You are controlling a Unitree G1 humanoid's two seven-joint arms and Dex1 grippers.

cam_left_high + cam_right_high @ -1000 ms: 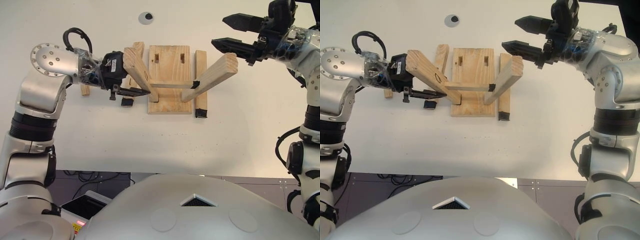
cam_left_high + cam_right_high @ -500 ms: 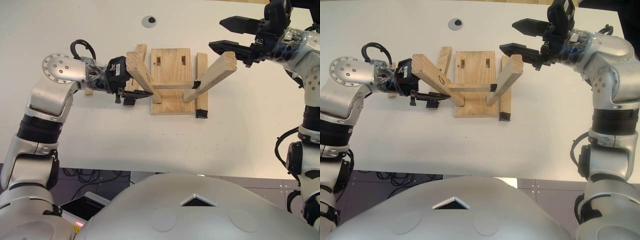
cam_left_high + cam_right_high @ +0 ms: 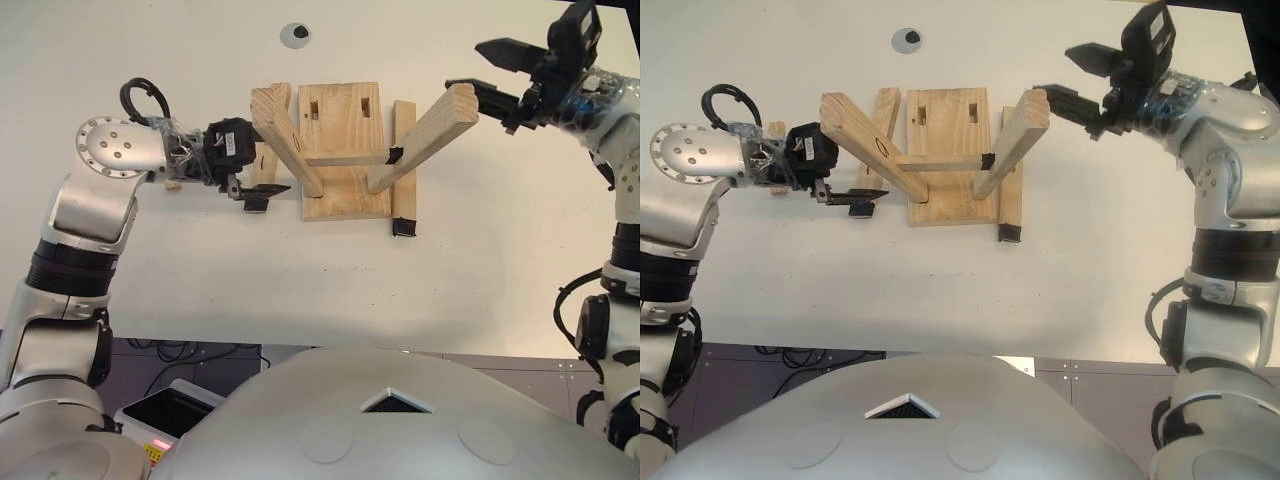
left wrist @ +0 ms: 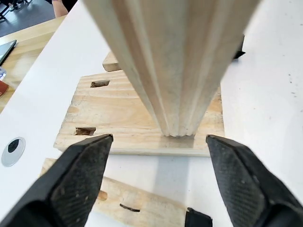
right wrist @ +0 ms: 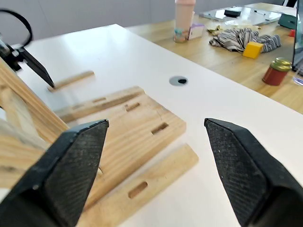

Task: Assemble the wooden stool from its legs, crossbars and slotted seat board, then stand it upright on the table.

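The left tool (image 4: 158, 141) is released and spread wide, its two black fingers (image 4: 80, 182) on either side of the foot of a slanting wooden leg, with a gap on each side; it grips nothing. This left leg (image 3: 284, 135) rises at a tilt from the seat board (image 3: 345, 195), leaning toward the robot's left. The right tool (image 3: 466, 67) is likewise spread apart and holds nothing. It hangs above the surface (image 3: 300, 290) at the raised end of the right leg (image 3: 425, 135); one finger is just beside that end, and I cannot tell if they touch. The right leg tilts the other way, so the pair forms a V over the board. A thin crossbar (image 3: 345, 158) joins them partway up, with a small black piece (image 3: 393, 156) where it meets the right leg. The seat board lies flat on the white surface, two slots (image 3: 312, 106) showing near its far edge. Two loose legs lie flat beside it: the left loose leg (image 3: 884, 108) and the right loose leg (image 3: 403, 125), which ends in a black cap (image 3: 403, 228) on the near side. A short wooden stick (image 5: 71, 80) lies near the left arm. A round grey disc (image 3: 293, 35) sits in the surface beyond the board
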